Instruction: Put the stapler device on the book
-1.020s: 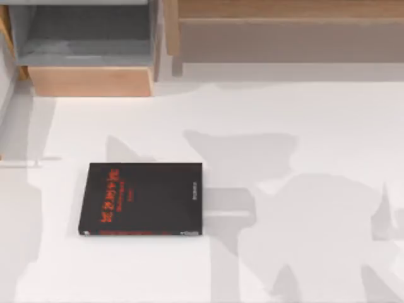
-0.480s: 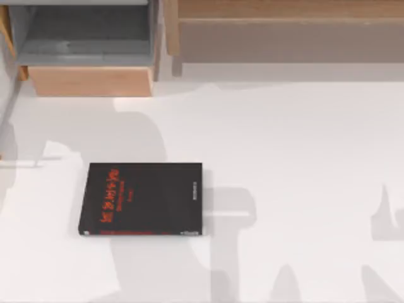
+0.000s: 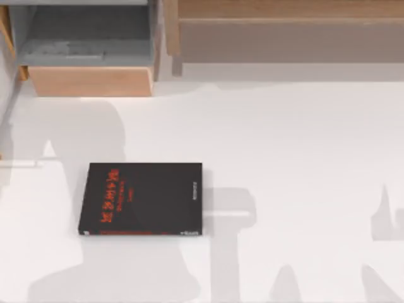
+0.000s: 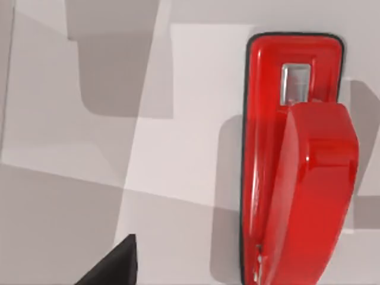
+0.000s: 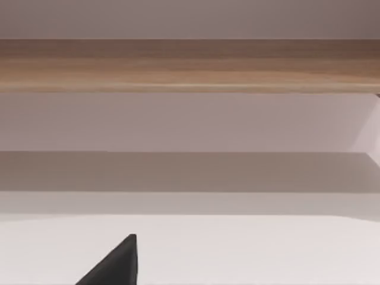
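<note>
The book [image 3: 142, 199] lies flat on the white table, left of centre in the top view, black with red lettering along its left end and a red strip on its near edge. Nothing rests on it. The stapler device [image 4: 297, 166], bright red and glossy with a metal slot near one end, lies on the white table surface in the left wrist view, close beneath the camera. A dark corner of my left gripper [image 4: 113, 267] sits off to one side of the stapler, apart from it. A dark corner of my right gripper [image 5: 113, 264] hangs over bare table.
A wooden box with a grey inside [image 3: 88, 57] stands at the table's back left. A long wooden shelf [image 3: 290, 31] runs along the back; its rail [image 5: 190, 65] faces the right wrist camera. Arm shadows fall around the book.
The large arm shadow has slid from the table's middle and right over to the left, around the book. The book has not moved.
</note>
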Tool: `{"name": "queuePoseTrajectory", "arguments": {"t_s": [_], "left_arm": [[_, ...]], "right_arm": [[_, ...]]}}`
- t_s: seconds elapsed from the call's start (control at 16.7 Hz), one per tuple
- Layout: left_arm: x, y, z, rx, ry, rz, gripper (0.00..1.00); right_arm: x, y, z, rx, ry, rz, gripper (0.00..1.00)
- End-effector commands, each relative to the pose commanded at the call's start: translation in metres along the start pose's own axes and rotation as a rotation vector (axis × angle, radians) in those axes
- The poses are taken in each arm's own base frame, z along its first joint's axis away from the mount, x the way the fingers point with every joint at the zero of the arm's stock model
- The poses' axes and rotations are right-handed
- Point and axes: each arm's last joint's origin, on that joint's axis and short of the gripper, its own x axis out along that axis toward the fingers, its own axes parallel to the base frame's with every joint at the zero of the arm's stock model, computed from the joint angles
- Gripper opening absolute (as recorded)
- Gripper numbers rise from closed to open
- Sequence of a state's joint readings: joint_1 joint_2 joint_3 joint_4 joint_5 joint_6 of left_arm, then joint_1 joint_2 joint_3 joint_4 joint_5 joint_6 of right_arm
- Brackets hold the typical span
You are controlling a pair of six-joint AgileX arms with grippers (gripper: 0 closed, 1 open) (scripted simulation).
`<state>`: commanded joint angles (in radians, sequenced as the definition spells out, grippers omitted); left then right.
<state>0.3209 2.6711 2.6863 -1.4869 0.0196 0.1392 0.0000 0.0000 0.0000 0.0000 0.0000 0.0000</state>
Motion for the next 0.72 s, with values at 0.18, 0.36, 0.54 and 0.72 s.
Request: {"name": "queuePoseTrajectory", "arguments": {"t_s": [0.18,0.36,0.54,0.72], "left_arm": [[0.002,0.001,0.000,-0.002,0.004,-0.001,1.00],[-0.016,0.004,-0.005,-0.001,0.000,0.000,1.00],[-0.048,0.007,-0.017,0.001,-0.002,0.001,1.00],[-0.064,0.009,-0.024,0.001,-0.003,0.001,1.00]], "right_arm": [[0.000,0.000,0.000,0.000,0.000,0.000,1.00],[0.000,0.000,0.000,0.000,0.000,0.000,1.00],[0.000,0.000,0.000,0.000,0.000,0.000,1.00],[0.000,0.000,0.000,0.000,0.000,0.000,1.00]]}}
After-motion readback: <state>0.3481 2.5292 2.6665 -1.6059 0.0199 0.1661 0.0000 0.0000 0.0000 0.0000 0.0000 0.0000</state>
